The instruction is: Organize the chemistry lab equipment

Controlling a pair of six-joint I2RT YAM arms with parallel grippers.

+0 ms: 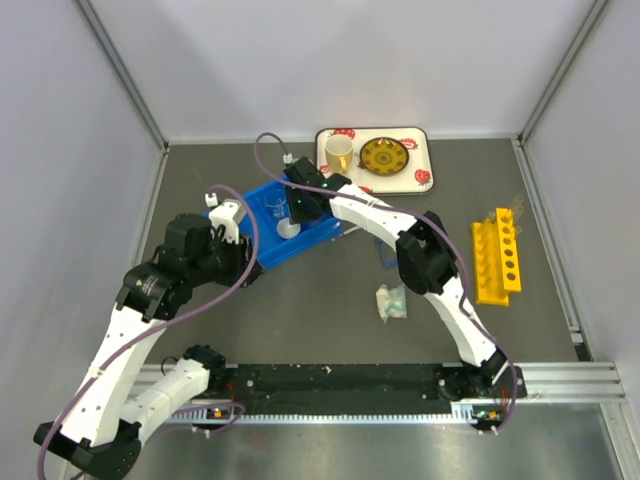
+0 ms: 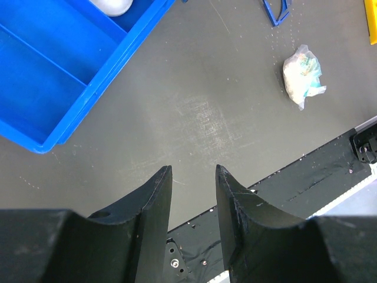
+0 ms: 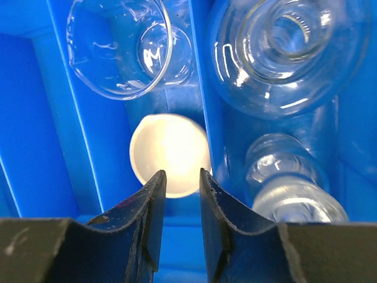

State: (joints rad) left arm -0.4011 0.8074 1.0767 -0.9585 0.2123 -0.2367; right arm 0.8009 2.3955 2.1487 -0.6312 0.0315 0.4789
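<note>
In the right wrist view my right gripper [image 3: 181, 174] hangs open inside the blue bin [image 3: 53, 135], just above a small white dome [image 3: 169, 154] that lies on the bin floor; nothing is between the fingers. A clear beaker [image 3: 118, 50] stands beyond the dome. A round clear flask [image 3: 283, 53] and another glass piece [image 3: 288, 183] fill the compartment to the right. From above, the right gripper [image 1: 300, 205] is over the bin [image 1: 262, 215]. My left gripper [image 2: 193, 169] is open and empty over bare table. The white-and-teal packet [image 2: 302, 75] lies on the table [image 1: 391, 300].
A yellow rack [image 1: 497, 260] with thin tubes stands at the right. A white tray [image 1: 420, 150] at the back holds the yellow mug [image 1: 339, 150] and patterned plate [image 1: 384, 156]. A blue rim piece [image 2: 275, 13] shows near the bin. The black rail [image 1: 340, 380] runs along the near edge.
</note>
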